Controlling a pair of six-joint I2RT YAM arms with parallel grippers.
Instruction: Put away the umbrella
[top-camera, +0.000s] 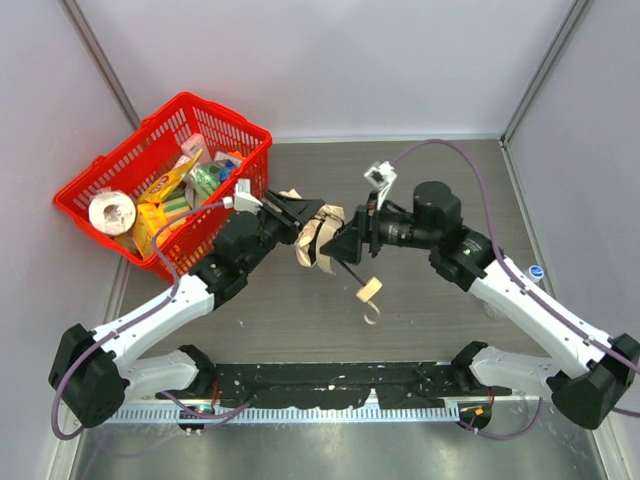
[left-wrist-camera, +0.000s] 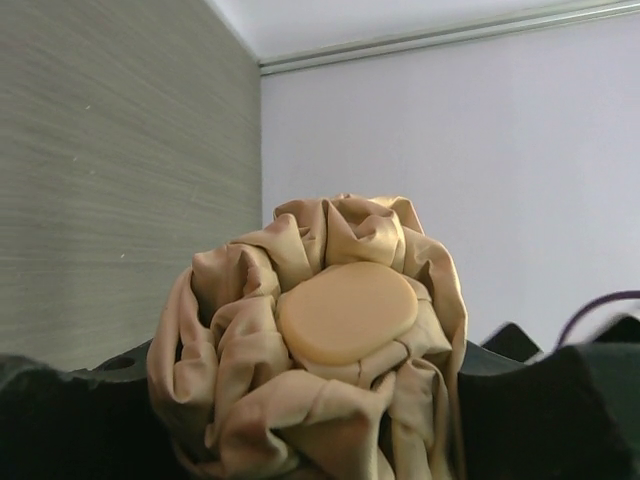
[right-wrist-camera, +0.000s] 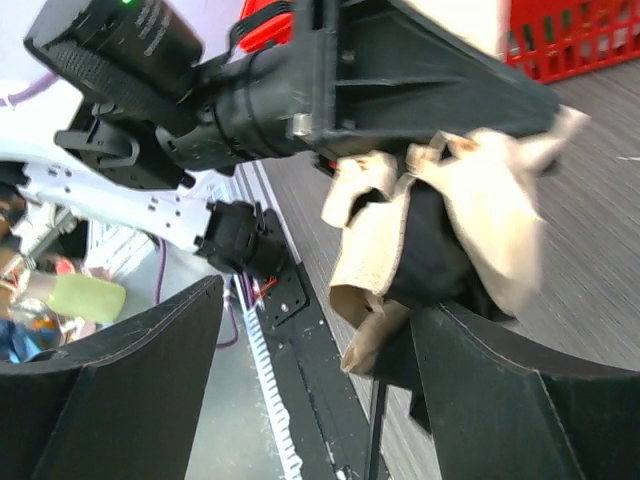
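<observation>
Umbrella (top-camera: 318, 240): beige fabric bunched in loose folds round a flat tan cap (left-wrist-camera: 347, 312), with a thin black shaft and a small tan handle (top-camera: 369, 290). It is held above the table (top-camera: 430, 320), between the arms. The cap end is clamped by the left gripper (top-camera: 308, 215); the right gripper (top-camera: 337, 247) is spread wide about the fabric.

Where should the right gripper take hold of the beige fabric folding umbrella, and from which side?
Probably the bunched fabric right beside the left gripper, with the small tan handle at the end of the thin black shaft left hanging free toward the near edge. Come from the right, jaws across the fabric.
</observation>
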